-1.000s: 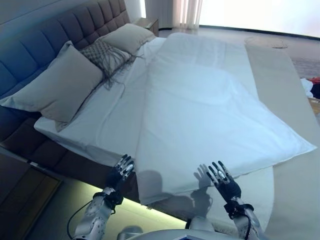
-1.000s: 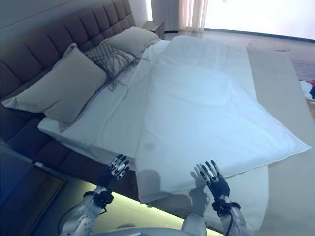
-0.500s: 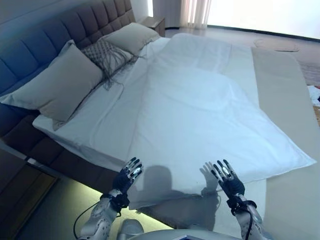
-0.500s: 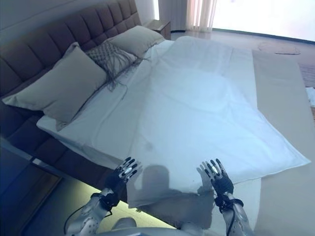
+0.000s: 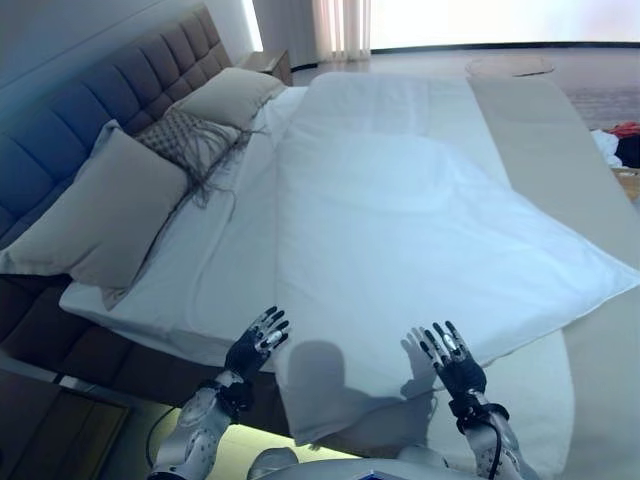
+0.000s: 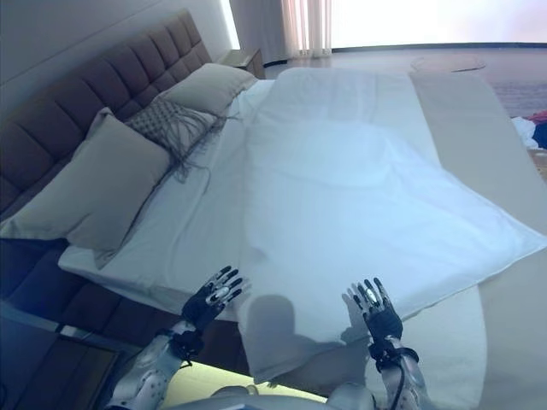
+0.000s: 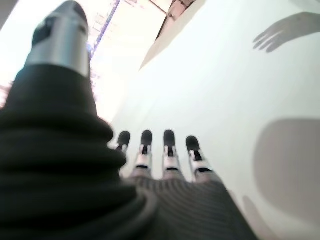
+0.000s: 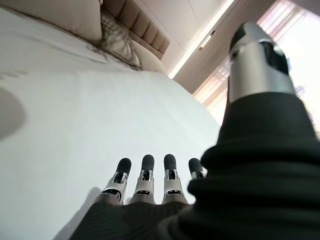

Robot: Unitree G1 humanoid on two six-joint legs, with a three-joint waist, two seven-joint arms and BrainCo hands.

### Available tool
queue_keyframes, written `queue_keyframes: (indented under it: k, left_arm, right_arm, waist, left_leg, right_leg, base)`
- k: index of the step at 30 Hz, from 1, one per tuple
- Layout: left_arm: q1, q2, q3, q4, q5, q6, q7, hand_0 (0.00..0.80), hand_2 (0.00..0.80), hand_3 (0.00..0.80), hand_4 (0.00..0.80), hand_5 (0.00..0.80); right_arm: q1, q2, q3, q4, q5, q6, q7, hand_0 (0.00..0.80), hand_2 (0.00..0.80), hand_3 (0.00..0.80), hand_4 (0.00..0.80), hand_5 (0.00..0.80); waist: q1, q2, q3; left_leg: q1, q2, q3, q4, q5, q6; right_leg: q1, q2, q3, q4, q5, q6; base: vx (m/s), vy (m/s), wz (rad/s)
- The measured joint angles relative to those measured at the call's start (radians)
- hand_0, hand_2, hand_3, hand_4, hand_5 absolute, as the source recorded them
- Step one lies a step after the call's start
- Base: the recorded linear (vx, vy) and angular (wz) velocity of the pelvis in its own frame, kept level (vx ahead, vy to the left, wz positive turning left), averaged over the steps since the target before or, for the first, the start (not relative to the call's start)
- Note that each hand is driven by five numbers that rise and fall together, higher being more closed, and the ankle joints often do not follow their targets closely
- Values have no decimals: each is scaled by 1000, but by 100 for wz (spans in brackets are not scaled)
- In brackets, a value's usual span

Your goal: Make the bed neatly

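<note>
A white duvet point(image 5: 400, 210) lies askew across the bed, its near edge hanging over the bed's side. Beneath it the white sheet point(image 5: 215, 260) shows on the left. Three pillows lean on the padded headboard point(image 5: 70, 130): a large grey one point(image 5: 95, 215), a patterned fringed one point(image 5: 185, 135) and a far grey one point(image 5: 230, 95). My left hand point(image 5: 255, 345) hovers open just off the duvet's near left edge. My right hand point(image 5: 450, 360) is open over the near edge, fingers straight; neither hand holds cloth.
A beige bed runner point(image 5: 550, 130) covers the foot end on the right. A nightstand point(image 5: 265, 62) stands past the far pillow. Clothes point(image 5: 620, 140) lie on the floor at far right. A dark cabinet point(image 5: 40, 430) sits at lower left, beside the lit bed base.
The camera has swung, shifting the whole scene. Both hands stay open near the duvet's near edge; the left hand has come a little closer to the duvet.
</note>
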Motion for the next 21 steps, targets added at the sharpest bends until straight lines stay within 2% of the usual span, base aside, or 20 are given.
queue_keyframes:
  k: [3, 5, 7, 11, 14, 17, 21]
  left_arm:
    - [17, 12, 0, 23, 0, -6, 37, 0, 0, 0, 0, 0]
    - [13, 12, 1, 45, 0, -25, 67, 0, 0, 0, 0, 0]
    - [12, 12, 5, 61, 0, -35, 92, 0, 0, 0, 0, 0]
    - [-8, -11, 11, 86, -4, -47, 104, 0, 0, 0, 0, 0]
    - [-116, -18, -22, 90, -41, -77, 113, 0, 0, 0, 0, 0]
    - [-257, -21, -60, 92, -80, -121, 137, 0, 0, 0, 0, 0]
    - [-318, -22, -96, 90, -80, -143, 186, 0, 0, 0, 0, 0]
  right_arm:
    - [-5, 52, 21, 57, 12, 19, -6, 0, 0, 0, 0, 0]
    - [-23, 60, 53, 111, 11, 25, -18, 0, 0, 0, 0, 0]
    - [-40, 77, 55, 144, 11, 33, -37, 0, 0, 0, 0, 0]
    - [-76, 69, 63, 168, 19, 36, -73, 0, 0, 0, 0, 0]
    - [-196, 40, 62, 251, 85, 22, -108, 0, 0, 0, 0, 0]
    - [-352, 16, 20, 403, 148, -38, -145, 0, 0, 0, 0, 0]
    - [-419, -1, -38, 435, 243, -107, -129, 0, 0, 0, 0, 0]
  waist:
    - [29, -14, -16]
    - [51, -23, -40]
    - [55, -30, -42]
    - [64, -14, -33]
    - [79, 0, 10]
    - [85, 3, 82]
    - [80, 3, 150]
  left_leg:
    - [-7, -8, -1, -2, -4, -6]
    - [-29, -6, -2, -2, -3, -4]
    - [-37, -5, -2, 5, 0, 0]
    - [-94, -2, -9, 30, 3, -6]
    - [-221, 2, -22, 90, 3, -6]
    - [-360, 1, -36, 162, 3, -7]
    - [-389, 3, -38, 204, -7, -7]
  right_leg:
    - [-6, -5, 5, -18, 10, 16]
    - [-25, 3, 6, -28, 20, 13]
    - [-37, 6, 11, -28, 30, 10]
    - [-78, 7, 9, -21, 34, 10]
    - [-197, 3, 11, 21, 43, -7]
    - [-329, -18, 16, 95, 34, -31]
    - [-371, -33, 26, 155, 10, -49]
  base:
    - [-2, 43, -15]
    - [5, 30, -6]
    - [9, 35, 5]
    - [-161, 57, 8]
    - [-430, 92, 11]
    - [-184, 36, 10]
    - [-83, 67, 3]
